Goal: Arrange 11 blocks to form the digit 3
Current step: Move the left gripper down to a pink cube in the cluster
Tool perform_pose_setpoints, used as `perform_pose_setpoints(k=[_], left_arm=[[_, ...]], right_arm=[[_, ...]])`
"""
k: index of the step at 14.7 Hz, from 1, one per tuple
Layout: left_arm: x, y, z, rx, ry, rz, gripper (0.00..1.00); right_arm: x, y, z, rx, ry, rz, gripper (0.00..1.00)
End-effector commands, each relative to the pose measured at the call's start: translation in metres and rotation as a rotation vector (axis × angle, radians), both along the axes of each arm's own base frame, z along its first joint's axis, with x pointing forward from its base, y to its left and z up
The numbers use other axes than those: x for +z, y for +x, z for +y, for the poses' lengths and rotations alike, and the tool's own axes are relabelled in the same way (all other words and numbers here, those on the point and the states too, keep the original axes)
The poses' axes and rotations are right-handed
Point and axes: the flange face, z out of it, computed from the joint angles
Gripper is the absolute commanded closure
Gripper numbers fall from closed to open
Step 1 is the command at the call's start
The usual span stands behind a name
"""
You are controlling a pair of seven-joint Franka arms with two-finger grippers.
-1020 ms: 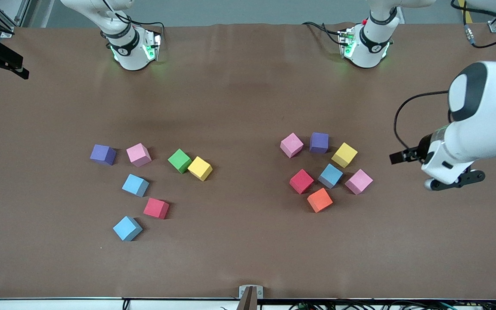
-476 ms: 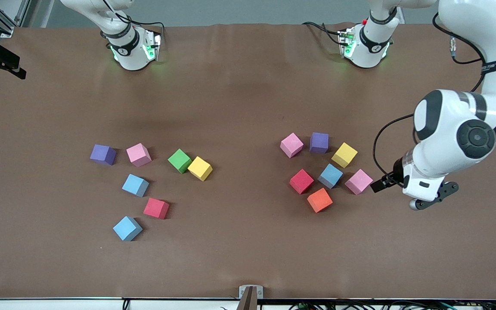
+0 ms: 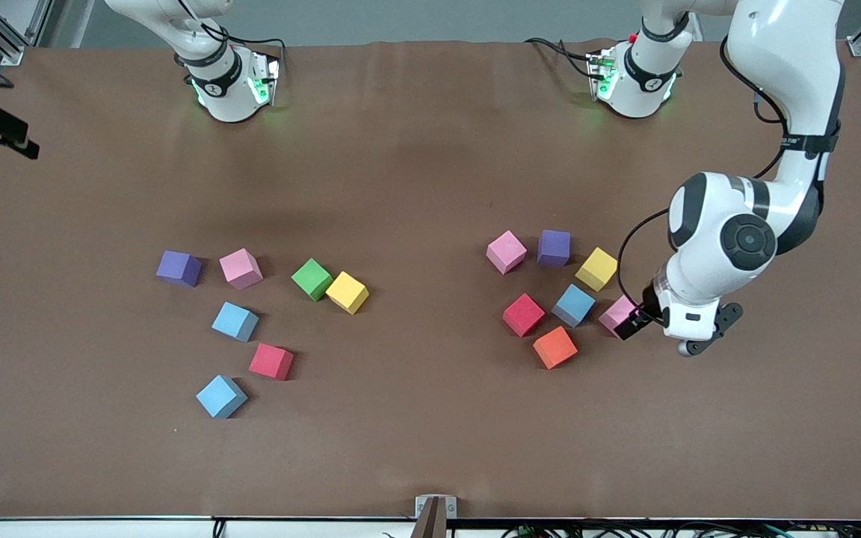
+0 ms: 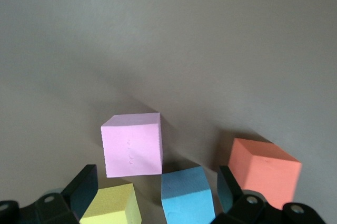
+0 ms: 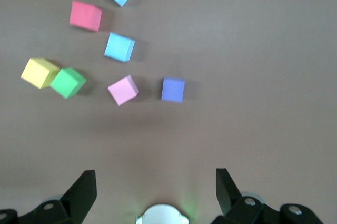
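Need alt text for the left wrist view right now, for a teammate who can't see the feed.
The left gripper hangs with open jaws over the brown table, a pink block just ahead of it. Yellow and light blue blocks show between the jaws; an orange block lies beside one.

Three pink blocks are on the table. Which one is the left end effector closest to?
The pink block at the left arm's end of the table, beside the light blue block. The open left end effector hangs right over it; the other two pink blocks lie well away.

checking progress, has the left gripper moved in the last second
Yes. The left gripper has come down toward the blocks and now hangs over the pink block beside the blue one.
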Motion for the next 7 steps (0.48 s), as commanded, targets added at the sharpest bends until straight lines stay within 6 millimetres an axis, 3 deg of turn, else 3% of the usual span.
perform_pose_setpoints(k=[1,2,3,4,7], left_arm=[[-0.019,-0.008,0.001,0.047,0.005,0.015,0.0],[-0.021,-0.008,0.002,0.05,0.006,0.018,0.0],[-0.027,-0.008,0.003,0.052,0.008,0.027,0.0],[-0.032,-0.008,0.003,0.052,0.008,0.027,0.0],[-0.047,-0.013,0.005,0.054,0.014,0.049,0.0]], right_arm=[[-0.021,0.02,-0.01,-0.003,-0.022,0.007,0.0],[-0.043,0.036,-0.018,-0.013,-0.031,0.019,0.0],[-0.077,0.053,-0.026,-0.021,-0.04,0.071,0.0],[-0.096,0.061,-0.032,-0.024,-0.045,0.096,0.0],[-0.106,0.064,-0.031,-0.045,-0.026,0.105,0.0]])
